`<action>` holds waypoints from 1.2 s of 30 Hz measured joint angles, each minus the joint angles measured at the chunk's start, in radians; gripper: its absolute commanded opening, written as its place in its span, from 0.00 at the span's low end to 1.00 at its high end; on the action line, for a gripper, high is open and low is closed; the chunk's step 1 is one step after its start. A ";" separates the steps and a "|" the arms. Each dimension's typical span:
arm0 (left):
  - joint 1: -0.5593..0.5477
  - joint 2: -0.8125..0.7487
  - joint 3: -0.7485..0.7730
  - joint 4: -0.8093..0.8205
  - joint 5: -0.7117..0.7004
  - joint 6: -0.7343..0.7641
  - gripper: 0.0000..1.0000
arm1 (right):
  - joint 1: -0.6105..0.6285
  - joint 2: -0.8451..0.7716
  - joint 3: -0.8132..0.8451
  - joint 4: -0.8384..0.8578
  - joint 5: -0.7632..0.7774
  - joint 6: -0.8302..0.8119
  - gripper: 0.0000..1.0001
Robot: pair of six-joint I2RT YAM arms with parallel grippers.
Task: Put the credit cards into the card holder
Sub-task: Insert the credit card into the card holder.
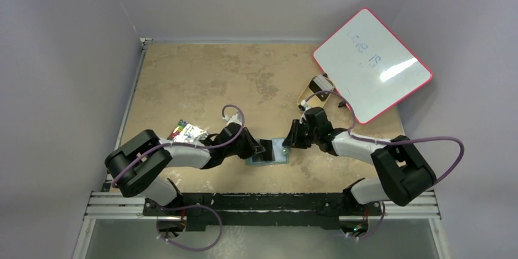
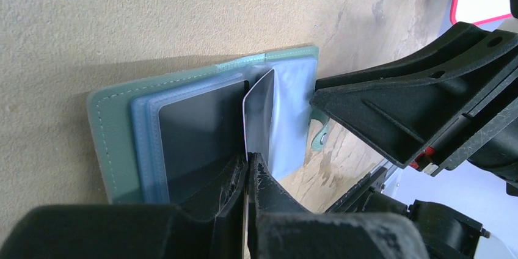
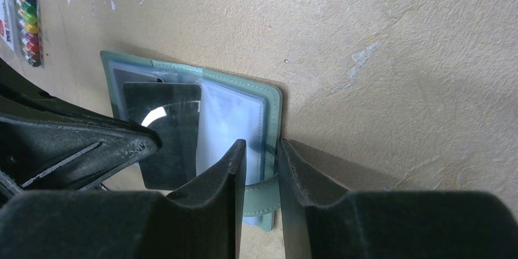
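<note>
Card holder [image 2: 113,149] lies open, dark card [image 2: 195,143] sleeved; left tool [image 2: 247,167] pinches another card [image 2: 259,118], right tool [image 3: 262,155] clamps its edge.

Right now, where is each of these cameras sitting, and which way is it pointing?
Top: fixed above and behind the robot, looking down on the table; the left arm and right arm show whole.
Left wrist: on the left arm, looking along the left gripper, which pinches a card.
Right wrist: on the right arm, looking along the right gripper, astride the edge of the wallet.
Shared: all three see the wallet; each wrist view also shows the other gripper.
</note>
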 measured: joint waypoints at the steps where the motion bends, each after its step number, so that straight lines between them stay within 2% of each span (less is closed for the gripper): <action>1: -0.001 -0.003 0.006 -0.017 -0.003 0.000 0.00 | 0.000 0.000 0.000 0.000 0.000 0.000 0.28; 11: -0.008 -0.055 0.022 -0.137 -0.027 -0.010 0.00 | 0.000 0.000 0.000 -0.002 0.002 0.000 0.27; 30: -0.011 -0.022 0.038 -0.088 -0.003 0.005 0.00 | 0.004 0.000 0.000 -0.004 0.002 -0.001 0.25; 33: -0.011 0.004 0.049 -0.075 0.006 0.005 0.04 | 0.004 0.000 0.000 -0.004 0.002 -0.001 0.25; 36: -0.011 0.024 0.060 -0.076 0.010 0.012 0.14 | 0.004 0.000 0.000 -0.005 0.003 -0.002 0.27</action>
